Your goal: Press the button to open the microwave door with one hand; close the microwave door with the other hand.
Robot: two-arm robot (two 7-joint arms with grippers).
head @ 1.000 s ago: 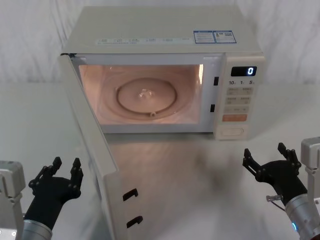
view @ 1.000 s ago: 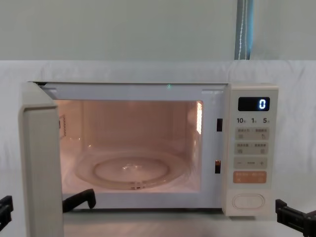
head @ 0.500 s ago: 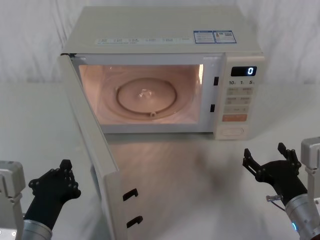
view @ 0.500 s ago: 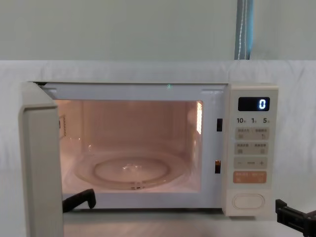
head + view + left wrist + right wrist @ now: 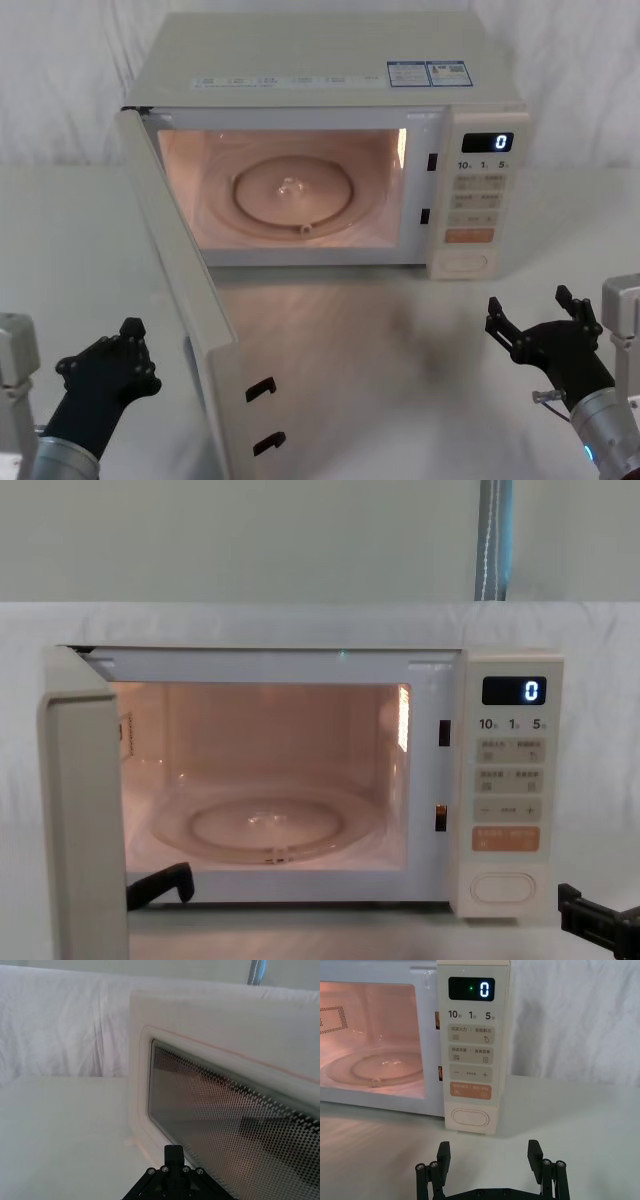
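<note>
Head view: the cream boxy microwave (image 5: 330, 60) stands with its cavity lit. The cream microwave door (image 5: 185, 300), hinged on the robot's left, stands swung wide open toward the robot. The black two-finger left gripper (image 5: 112, 362) sits low, just beside the door's outer face, with its fingers drawn together. It is the nearer arm for the closing push, which would run toward the robot's right and away from the robot. The right gripper (image 5: 535, 315) rests near the table, fingers spread wide, short of the wide cream pill-shaped button (image 5: 464, 263).

Left wrist view: the door's dark dotted window (image 5: 235, 1110) runs lengthwise ahead of the left gripper. Contact with the panel cannot be judged.

Right wrist view: the button lies straight ahead of the right gripper's spread fingers (image 5: 444, 1152), well apart.

Chest view: the door is seen edge-on at the left and cut off at the bottom. A black gripper part (image 5: 598, 925) shows at lower right.
</note>
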